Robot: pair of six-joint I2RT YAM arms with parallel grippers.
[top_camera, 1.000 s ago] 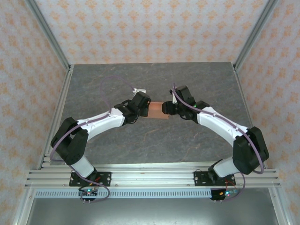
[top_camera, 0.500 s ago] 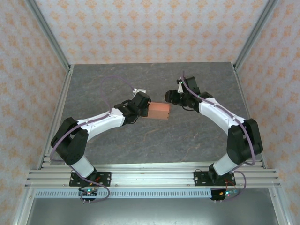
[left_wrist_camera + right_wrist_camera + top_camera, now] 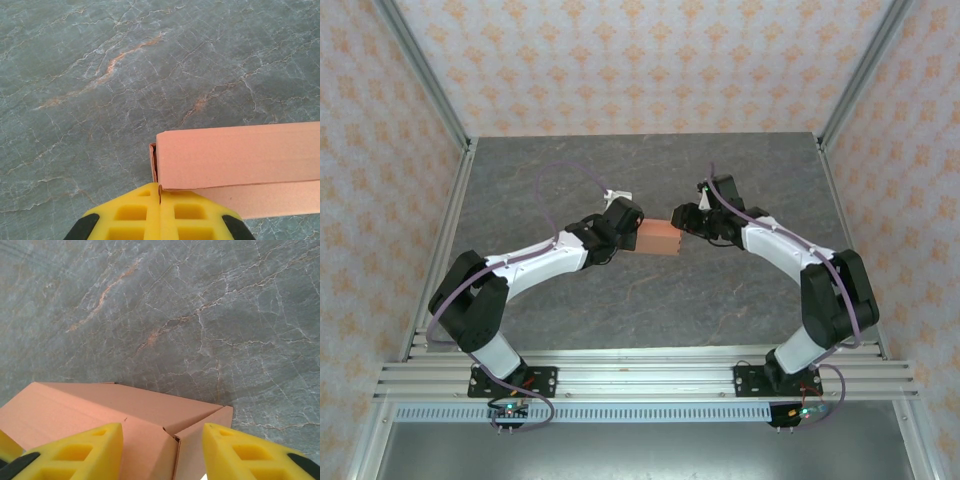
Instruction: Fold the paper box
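Where the two arms reach in from the near edge, they meet at the paper box (image 3: 658, 238), a salmon-orange card box at the middle of the grey marbled worktop (image 3: 650, 310). At the box's left end, the left gripper (image 3: 160, 189) has its yellow jaws pressed fully together. A thin card edge at the box's corner sits in the seam between them, so it grips the box there. At the box's right end, the right gripper (image 3: 162, 432) has its jaws clearly parted, one to each side of that end, where a side flap stands slightly ajar from the top panel. Whether either pad touches the card I cannot tell. Beyond the box, the worktop runs on in stone veined orange and white. Further still, behind the box, a patterned wall (image 3: 640, 70) closes the enclosure between metal corner posts (image 3: 420, 70).
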